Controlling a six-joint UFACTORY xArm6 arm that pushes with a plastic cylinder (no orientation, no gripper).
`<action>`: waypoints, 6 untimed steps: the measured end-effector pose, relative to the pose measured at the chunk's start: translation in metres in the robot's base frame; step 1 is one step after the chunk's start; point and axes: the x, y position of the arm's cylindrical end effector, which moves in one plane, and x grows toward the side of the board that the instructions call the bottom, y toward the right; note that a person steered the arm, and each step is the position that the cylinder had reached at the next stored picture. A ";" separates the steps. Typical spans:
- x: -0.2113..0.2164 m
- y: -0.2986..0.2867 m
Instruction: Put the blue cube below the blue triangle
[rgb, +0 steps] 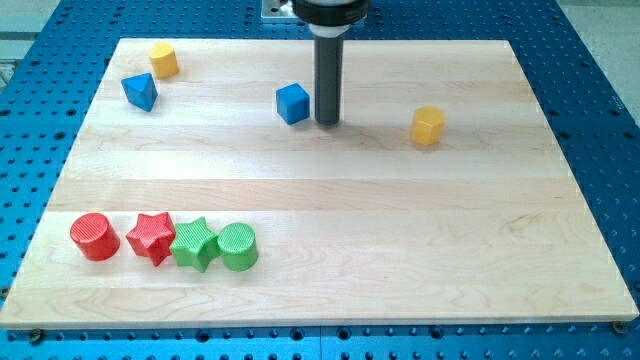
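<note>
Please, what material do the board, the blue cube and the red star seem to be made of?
Board: pale wood, matte; grain lines and plank seams show.
Blue cube: probably plastic, plain colour, slightly glossy.
Red star: probably plastic too; fine ridges on top suggest 3D printing, not certain.
My tip stands just at the view's right of the cube.

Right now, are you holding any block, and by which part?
Nothing is held. My tip is a bare rod that only pushes; it stands just to the view's right of the small blue cube, whether touching I cannot tell.
</note>
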 end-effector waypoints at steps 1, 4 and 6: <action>-0.011 -0.035; 0.019 -0.156; 0.057 -0.198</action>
